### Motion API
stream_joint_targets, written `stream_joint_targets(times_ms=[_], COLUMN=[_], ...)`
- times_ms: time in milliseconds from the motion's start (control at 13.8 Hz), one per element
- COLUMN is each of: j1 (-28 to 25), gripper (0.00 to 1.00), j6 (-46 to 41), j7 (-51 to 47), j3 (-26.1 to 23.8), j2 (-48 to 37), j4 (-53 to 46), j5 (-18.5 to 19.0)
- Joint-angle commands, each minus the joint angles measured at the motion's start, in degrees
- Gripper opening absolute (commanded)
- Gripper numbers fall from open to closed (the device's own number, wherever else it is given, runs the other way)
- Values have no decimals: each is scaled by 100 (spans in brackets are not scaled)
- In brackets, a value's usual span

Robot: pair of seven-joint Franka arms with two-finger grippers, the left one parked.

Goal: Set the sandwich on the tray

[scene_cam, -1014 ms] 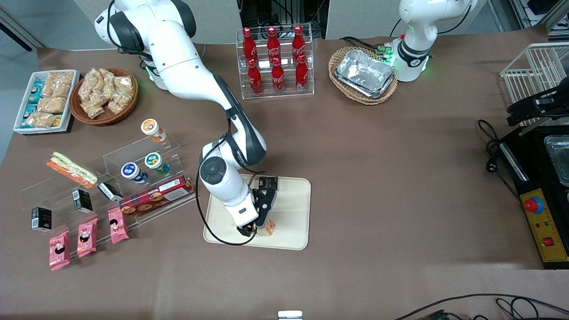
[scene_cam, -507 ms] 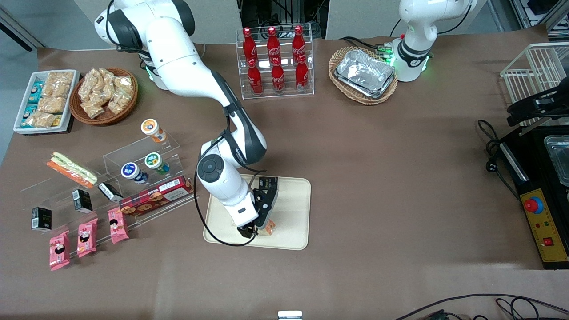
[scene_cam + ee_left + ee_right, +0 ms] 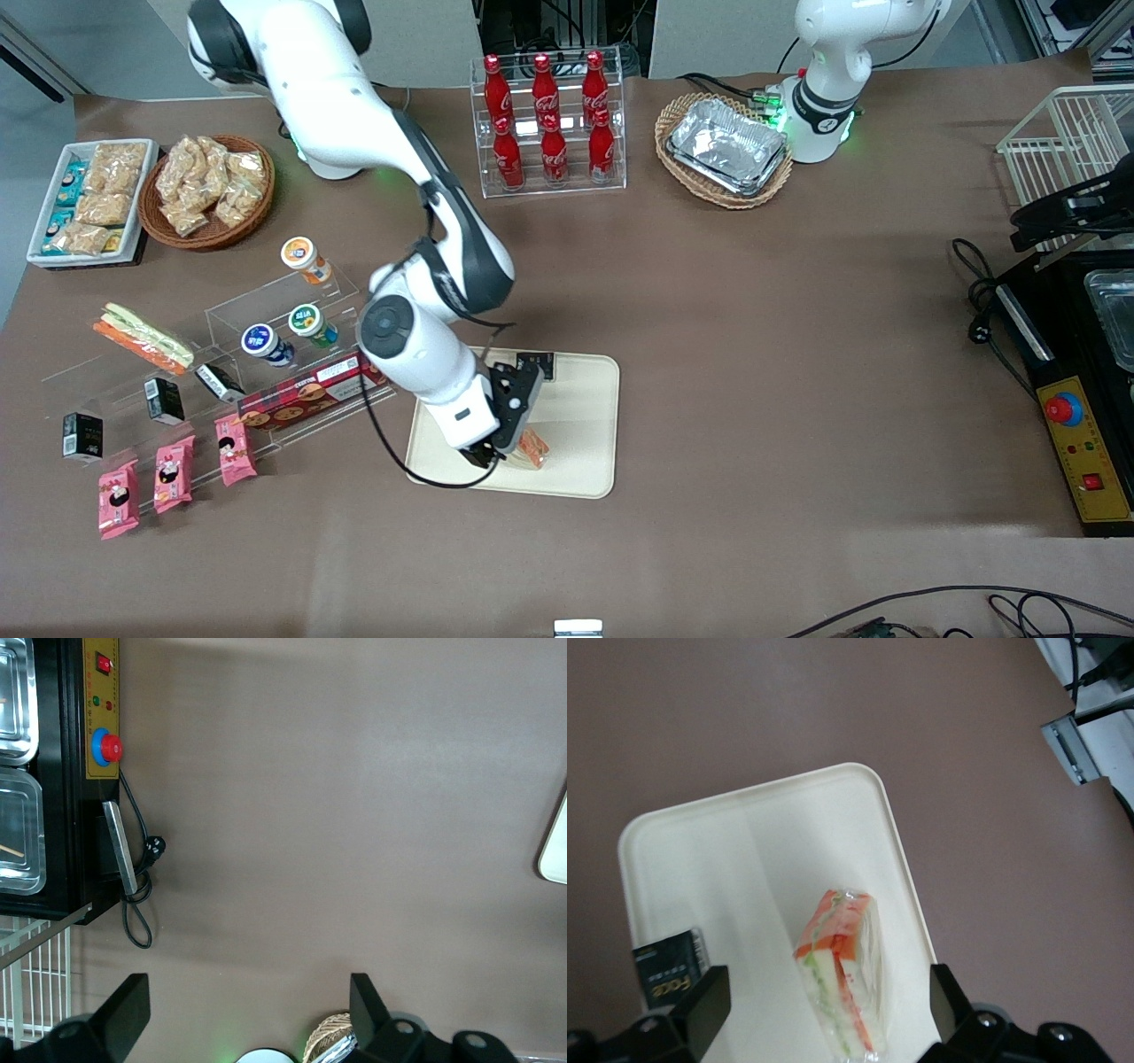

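Note:
The sandwich (image 3: 532, 447) (image 3: 843, 967) lies in its clear wrap on the cream-beige tray (image 3: 586, 416) (image 3: 726, 859), near the tray's edge closest to the front camera. Tan bread and orange-red filling with a thin green stripe show through the wrap. My right gripper (image 3: 521, 427) (image 3: 828, 1014) hovers above the sandwich, open. Its fingers (image 3: 709, 1003) stand wide on either side of the sandwich, clear of it. A small black box (image 3: 537, 365) (image 3: 669, 967) also rests on the tray, farther from the front camera.
An acrylic shelf (image 3: 292, 310) with cups, a red biscuit box (image 3: 310, 390) and another sandwich (image 3: 142, 337) stands toward the working arm's end. Pink packets (image 3: 168, 474) lie in front of it. A rack of red bottles (image 3: 549, 120) and a basket of foil trays (image 3: 726, 146) sit farther back.
The right arm has risen straight up. The gripper is now higher over the sandwich, which stays on the tray.

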State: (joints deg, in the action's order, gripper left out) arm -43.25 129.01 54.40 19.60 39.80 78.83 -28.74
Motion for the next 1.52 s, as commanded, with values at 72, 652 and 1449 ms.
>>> stream_joint_targets(times_ms=[72,652,1449], j1=[369,449,2607], gripper=[100,100,100], j6=[-1131,-3055,-4463], j7=[-217,-4608,-5537], j3=[-9,106,-771], j2=[-1060,-2722,-3778], j4=[211,309,563], j5=[-158,1807,2839])
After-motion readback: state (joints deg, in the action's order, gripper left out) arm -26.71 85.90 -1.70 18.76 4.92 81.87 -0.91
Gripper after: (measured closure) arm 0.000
